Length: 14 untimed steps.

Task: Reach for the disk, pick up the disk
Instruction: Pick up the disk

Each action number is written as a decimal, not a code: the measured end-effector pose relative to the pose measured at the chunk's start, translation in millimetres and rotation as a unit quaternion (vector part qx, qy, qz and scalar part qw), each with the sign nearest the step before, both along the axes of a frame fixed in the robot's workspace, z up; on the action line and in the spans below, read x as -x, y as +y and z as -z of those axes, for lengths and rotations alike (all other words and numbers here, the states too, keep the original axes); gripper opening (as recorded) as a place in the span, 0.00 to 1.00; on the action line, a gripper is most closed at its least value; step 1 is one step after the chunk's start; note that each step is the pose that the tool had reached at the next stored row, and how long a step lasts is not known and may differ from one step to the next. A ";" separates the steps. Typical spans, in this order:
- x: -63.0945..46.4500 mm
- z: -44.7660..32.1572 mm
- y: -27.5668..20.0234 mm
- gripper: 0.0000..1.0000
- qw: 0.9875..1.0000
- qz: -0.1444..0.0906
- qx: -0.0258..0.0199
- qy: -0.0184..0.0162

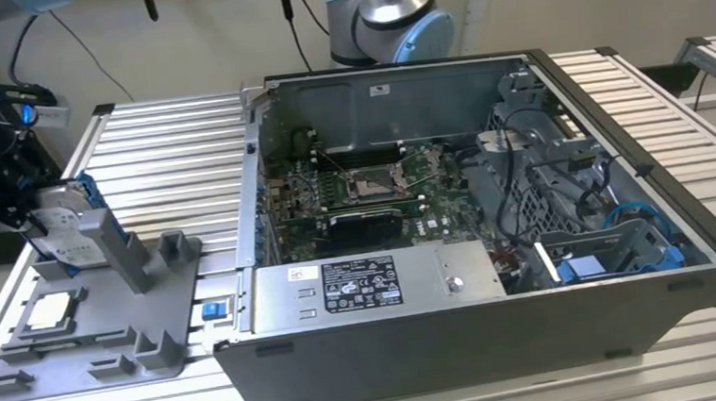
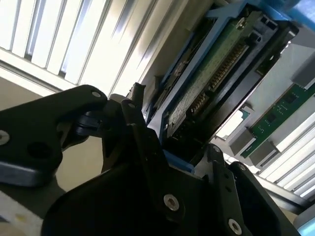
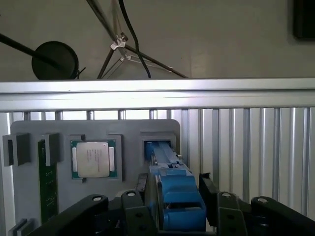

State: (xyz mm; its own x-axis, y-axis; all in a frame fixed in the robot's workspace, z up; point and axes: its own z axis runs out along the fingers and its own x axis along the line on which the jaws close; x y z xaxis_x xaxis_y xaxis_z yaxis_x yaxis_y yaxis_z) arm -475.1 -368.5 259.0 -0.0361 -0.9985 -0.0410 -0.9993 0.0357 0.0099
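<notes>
Ribbed aluminium table (image 1: 140, 149) lies below my black gripper (image 3: 174, 183), clamped around the silver-grey metal disk (image 2: 206, 73): dense, rigid, shock-sensitive, I judge, best held by its blue plastic frame (image 3: 179, 209).

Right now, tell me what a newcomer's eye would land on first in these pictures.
First comes the open computer case, lying on its side in the middle of the slatted table in the exterior view, with its motherboard exposed. Next, at the exterior view's left, the disk stands on edge in its blue frame in a grey fixture tray, with the black gripper right at it.
</notes>
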 end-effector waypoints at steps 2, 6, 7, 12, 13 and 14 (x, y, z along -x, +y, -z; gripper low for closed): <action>0.0 0.0 0.0 0.00 1.000 0.000 0.000 0.000; 0.0 0.2 0.0 0.00 1.000 0.000 0.000 0.000; 0.0 0.5 0.1 0.00 1.000 0.000 0.000 0.000; -0.1 -0.5 0.1 0.00 1.000 0.000 0.001 0.000; 0.0 -1.1 0.1 0.00 1.000 0.000 0.001 0.000; 0.1 -1.7 0.0 0.00 1.000 0.000 0.001 0.000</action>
State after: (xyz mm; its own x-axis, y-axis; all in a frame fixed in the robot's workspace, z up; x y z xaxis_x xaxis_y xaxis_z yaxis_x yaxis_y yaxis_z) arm -475.2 -368.5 260.8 -0.0361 -0.9986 -0.0396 -0.9993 0.0358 0.0092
